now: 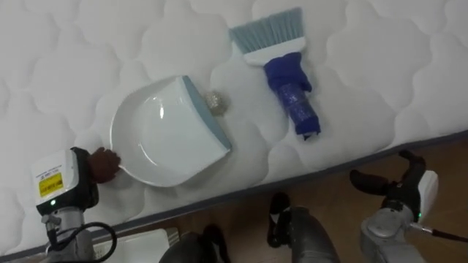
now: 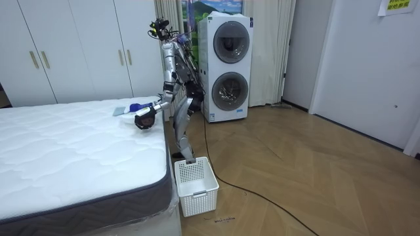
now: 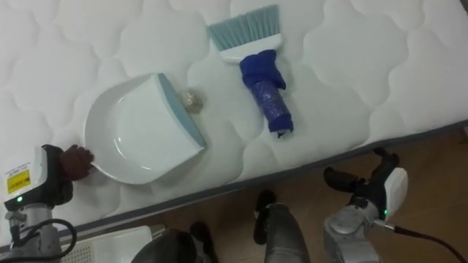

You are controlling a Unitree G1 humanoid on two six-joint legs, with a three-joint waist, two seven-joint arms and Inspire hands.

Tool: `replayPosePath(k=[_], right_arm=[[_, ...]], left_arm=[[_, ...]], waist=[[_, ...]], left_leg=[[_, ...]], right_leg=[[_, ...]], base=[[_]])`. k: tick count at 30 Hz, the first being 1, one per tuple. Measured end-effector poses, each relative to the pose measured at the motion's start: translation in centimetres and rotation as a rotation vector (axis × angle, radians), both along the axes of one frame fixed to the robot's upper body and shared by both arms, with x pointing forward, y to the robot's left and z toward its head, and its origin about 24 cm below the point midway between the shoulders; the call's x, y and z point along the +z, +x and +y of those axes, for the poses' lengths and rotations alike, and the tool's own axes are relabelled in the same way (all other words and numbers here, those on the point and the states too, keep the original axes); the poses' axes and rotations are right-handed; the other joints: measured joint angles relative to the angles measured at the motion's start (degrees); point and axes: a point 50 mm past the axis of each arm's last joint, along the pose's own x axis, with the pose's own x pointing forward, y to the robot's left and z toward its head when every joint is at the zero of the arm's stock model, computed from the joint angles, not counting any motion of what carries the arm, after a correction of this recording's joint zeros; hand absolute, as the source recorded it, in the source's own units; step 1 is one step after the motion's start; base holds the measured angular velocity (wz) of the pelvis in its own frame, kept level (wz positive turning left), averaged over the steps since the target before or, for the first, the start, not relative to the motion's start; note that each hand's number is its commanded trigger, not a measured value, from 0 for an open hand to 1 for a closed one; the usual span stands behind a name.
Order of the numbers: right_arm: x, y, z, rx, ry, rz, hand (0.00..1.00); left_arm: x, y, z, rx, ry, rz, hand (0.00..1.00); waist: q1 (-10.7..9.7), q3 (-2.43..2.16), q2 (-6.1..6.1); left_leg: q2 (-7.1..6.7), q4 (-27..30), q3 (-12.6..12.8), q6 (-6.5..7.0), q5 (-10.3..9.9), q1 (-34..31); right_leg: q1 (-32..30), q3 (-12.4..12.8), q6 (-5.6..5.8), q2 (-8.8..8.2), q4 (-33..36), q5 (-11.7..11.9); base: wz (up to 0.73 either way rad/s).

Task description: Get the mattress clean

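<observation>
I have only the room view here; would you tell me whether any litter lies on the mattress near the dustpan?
Observer: Yes, one small crumpled scrap lies on the mattress, right at the open lip of the dustpan.
Operator: Thank you. Is the left hand on the dustpan?
Observer: The left hand is at the dustpan's rear rim, on the side away from the scrap; whether it grips the rim I cannot tell.
Operator: And is the right hand holding the brush?
Observer: No. The right hand hangs open over the floor, off the mattress edge, while the brush lies untouched to the right of the scrap.
</observation>
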Motion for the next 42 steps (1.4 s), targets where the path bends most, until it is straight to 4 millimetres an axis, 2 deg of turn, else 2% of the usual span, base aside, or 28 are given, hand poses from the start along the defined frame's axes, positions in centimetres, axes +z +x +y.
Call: replayPosePath(k=[1,2,5,9,11,13,15,16,18,21,23,30,35,39,42], right_arm=[[0.3,0.3,0.1,-0.002,-0.001,-0.019,0.0],[0.5,0.4,0.2,-0.003,-0.002,-0.026,0.0],[1.1,0.8,0.4,-0.025,-0.015,-0.061,0.0],[2.0,1.2,1.0,-0.049,-0.034,-0.107,0.0],[3.9,2.2,1.5,-0.011,-0.106,-0.204,0.0],[9.7,5.5,2.9,0.099,-0.197,-0.508,0.0],[13.5,7.2,4.3,0.185,-0.27,-0.697,0.0],[14.9,7.7,4.9,0.228,-0.315,-0.775,0.0],[15.8,7.8,5.7,0.288,-0.371,-0.831,0.0],[14.7,7.1,6.1,0.35,-0.424,-0.8,0.0],[14.0,6.8,6.2,0.37,-0.425,-0.772,0.0],[13.5,6.9,6.9,0.464,-0.406,-0.727,0.0],[13.2,6.9,7.3,0.515,-0.388,-0.701,0.0],[12.4,6.7,7.4,0.54,-0.362,-0.66,0.0],[10.9,6.7,6.7,0.529,-0.323,-0.579,0.0]], left_arm=[[0.1,0.2,0.0,-0.001,0.002,-0.008,1.0],[0.2,0.2,0.0,-0.001,0.002,-0.01,1.0],[0.2,0.3,0.0,-0.003,0.001,-0.013,1.0],[-0.1,-0.2,0.3,0.011,0.005,0.011,1.0],[-0.1,-0.2,0.4,0.014,0.007,0.016,1.0],[-0.1,-0.2,0.3,0.014,0.01,0.01,1.0],[-0.1,-0.2,0.2,0.007,0.015,0.005,1.0],[-0.1,-0.1,0.1,-0.003,0.018,0.004,1.0],[-0.3,-0.5,0.1,-0.001,0.026,0.02,1.0],[-0.7,-1.1,0.3,0.002,0.038,0.045,1.0],[-0.7,-1.2,0.4,0.009,0.045,0.049,1.0],[-0.7,-1.1,0.4,0.011,0.049,0.05,1.0],[-0.7,-1.0,0.3,0.01,0.049,0.052,1.0],[-0.7,-1.0,0.4,0.019,0.057,0.059,1.0],[-0.7,-1.0,0.5,0.024,0.06,0.061,1.0]], waist=[[0.0,0.23,0.0],[0.0,0.26,-0.01],[0.0,0.31,-0.06],[-0.2,0.31,-0.06],[-0.3,0.32,-0.07],[-0.3,0.32,-0.08],[-0.3,0.26,-0.15],[-0.2,0.16,-0.43],[0.2,0.06,-0.63],[1.3,-0.27,-0.96],[1.5,-0.3,-0.95],[1.3,-0.35,-0.97],[1.3,-0.41,-0.96],[1.3,-0.45,-0.96],[1.3,-0.56,-1.14]], left_leg=[[0.17,0.3,0.0,-0.13,-0.1,-0.6],[0.15,0.4,0.0,-0.16,-0.1,-0.9],[0.15,1.2,0.0,-0.09,0.1,-2.6],[0.18,1.7,-0.1,-0.27,0.0,-3.3],[0.25,2.1,-0.1,-0.27,0.0,-3.5],[0.25,2.4,-0.5,-0.34,0.0,-3.5],[0.22,2.3,-1.2,-0.63,0.2,-2.7],[0.32,2.3,-1.6,-0.79,0.3,-1.8],[0.43,1.7,-2.9,-1.04,0.4,-0.2],[0.26,-0.2,-4.2,-1.42,0.6,1.8],[0.24,-0.2,-4.7,-1.1,0.8,1.8],[0.35,-0.8,-4.7,-0.57,0.4,3.1],[0.36,-1.2,-4.6,-0.54,0.4,4.5],[0.34,-1.3,-4.3,-0.52,0.4,5.0],[0.23,-1.3,-4.3,-0.48,0.5,5.1]], right_leg=[[-0.5,0.0,0.13,0.13,0.0,0.1],[-0.9,0.0,0.19,0.12,0.1,0.1],[-2.6,0.0,-0.5,-0.11,0.8,0.5],[-3.2,-0.2,-0.52,-0.29,1.3,0.3],[-3.2,-0.4,-0.5,-0.34,1.5,0.2],[-2.9,-0.6,-0.51,-0.51,1.7,0.2],[-1.5,-1.6,-0.94,-0.85,1.7,0.0],[-0.1,-2.5,-1.23,-0.91,1.6,-0.3],[2.5,-3.8,-1.1,-0.8,0.9,-0.9],[5.6,-5.3,-0.9,-0.46,-1.3,-0.9],[6.1,-6.1,-0.81,-0.6,-1.6,-0.9],[7.5,-5.9,0.11,-0.52,-2.9,-0.6],[9.0,-6.0,0.22,-0.45,-3.5,-0.5],[9.3,-6.0,0.22,-0.53,-3.4,-0.5],[9.4,-6.1,0.2,-0.83,-3.2,-0.5]], base=[[-0.05],[-0.04],[0.0],[0.02],[0.0],[0.06],[0.26],[0.36],[0.32],[0.14],[0.09],[-0.02],[0.0],[0.0],[0.0]])
